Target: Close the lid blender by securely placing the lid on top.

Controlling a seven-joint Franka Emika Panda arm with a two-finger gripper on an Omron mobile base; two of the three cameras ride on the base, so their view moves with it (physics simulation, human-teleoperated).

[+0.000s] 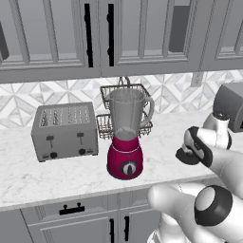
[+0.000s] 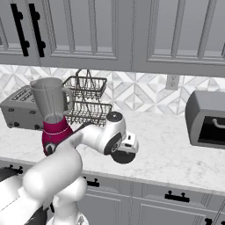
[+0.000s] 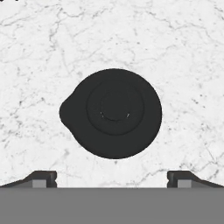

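The lid (image 3: 113, 113) lies flat on the marble counter (image 3: 183, 65), right under the hand, with the blender (image 1: 125, 137) standing open well off to the side. The gripper (image 3: 112, 179) hangs over it, its 2 fingers spread wide and holding nothing. It looks light, stiff and thin, probably slick; I'd pinch it across the rim, clear of the small spout tab.

You see a marble counter (image 1: 28, 180) carrying a toaster (image 1: 64, 131), blender (image 1: 125, 137), wire rack (image 2: 88, 103), oven (image 2: 206, 118) and lid (image 3: 113, 113).
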